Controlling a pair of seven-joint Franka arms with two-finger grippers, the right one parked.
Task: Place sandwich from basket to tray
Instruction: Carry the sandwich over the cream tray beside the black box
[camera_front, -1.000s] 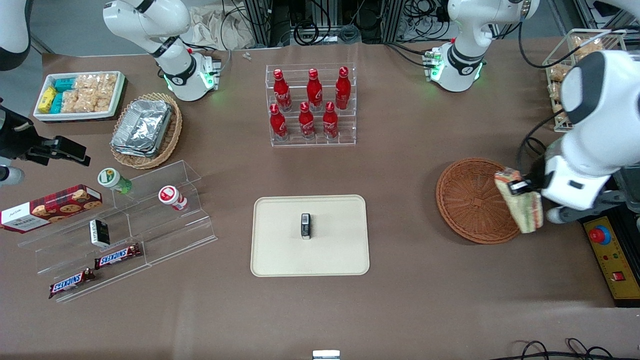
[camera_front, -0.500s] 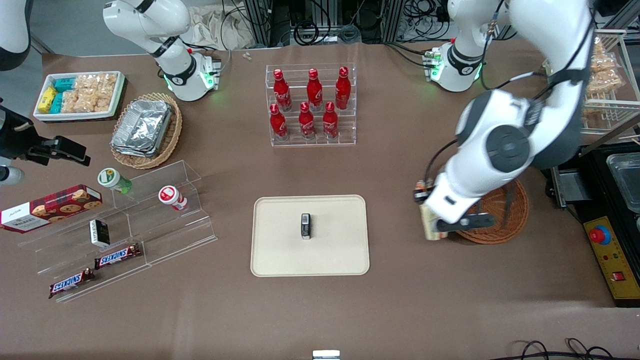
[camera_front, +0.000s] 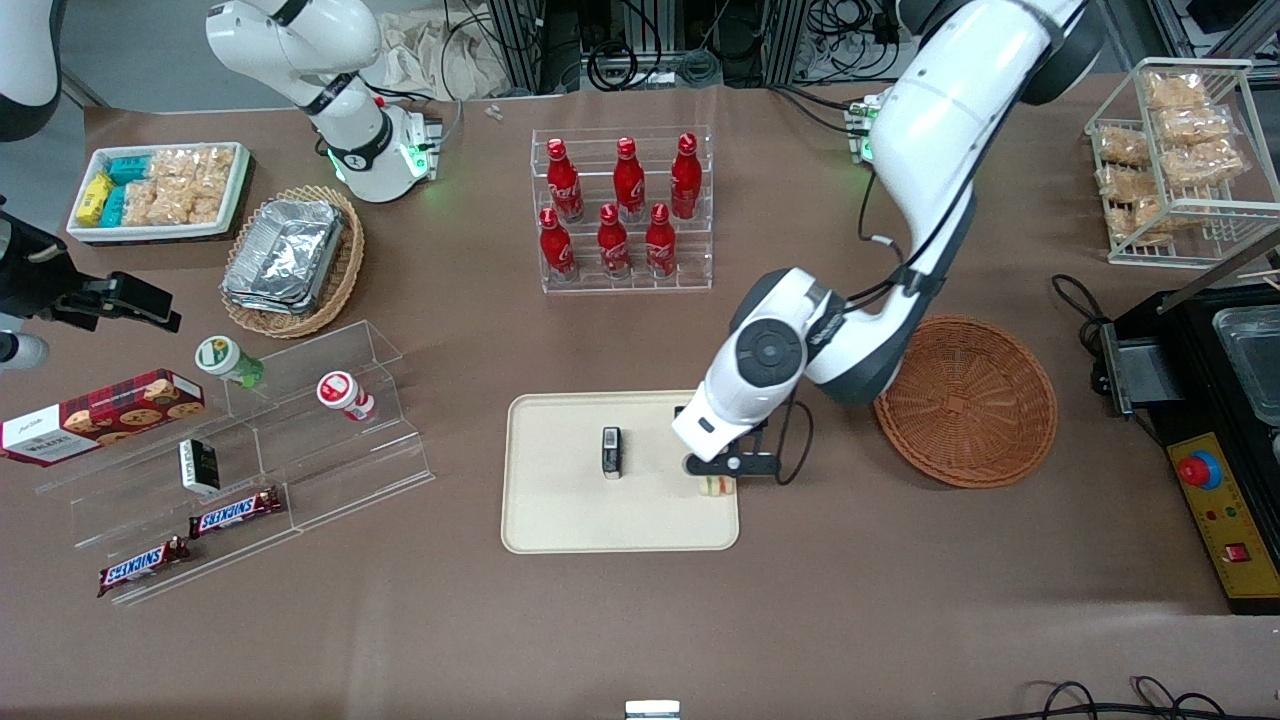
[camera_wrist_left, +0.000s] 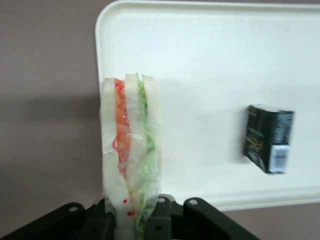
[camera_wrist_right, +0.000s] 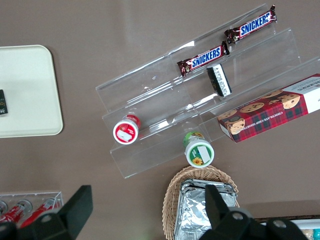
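The gripper (camera_front: 714, 478) hovers over the tray (camera_front: 560, 520), beside a small black box (camera_front: 611, 452). Its fingers (camera_wrist_left: 159, 220) are clamped on the sandwich (camera_wrist_left: 131, 155). The basket (camera_front: 966, 400) sits well apart.

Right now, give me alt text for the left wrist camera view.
The gripper holds the wrapped sandwich upright over the edge of the cream tray. A small black box lies on the tray, apart from the sandwich.

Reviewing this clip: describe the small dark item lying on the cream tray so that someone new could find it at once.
Start at the cream tray in the middle of the table, nearer the camera than the rack of red bottles. The small black box lies near its centre, beside the gripper, whose jaws hold the sandwich. It alone on the tray is black with a white barcode label.
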